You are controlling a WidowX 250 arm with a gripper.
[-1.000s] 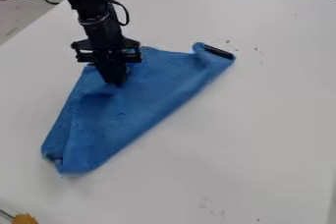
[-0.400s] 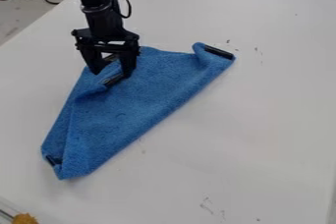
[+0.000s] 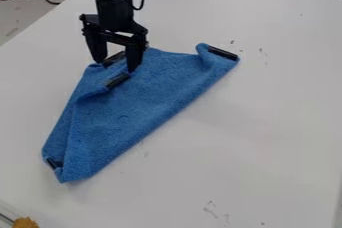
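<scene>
In the upper left of the frame, the gripper (image 3: 115,65) has its fingers spread at the top edge of the folded blue cloth (image 3: 137,104), left of centre, where a sideways sweep could snag the dark strip (image 3: 117,80) and unfold a corner.

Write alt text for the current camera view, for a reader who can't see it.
A black gripper, its fingers apart, hangs at the upper-left edge of a partly folded blue cloth on a white table. Black strips show at the cloth's corners.
</scene>
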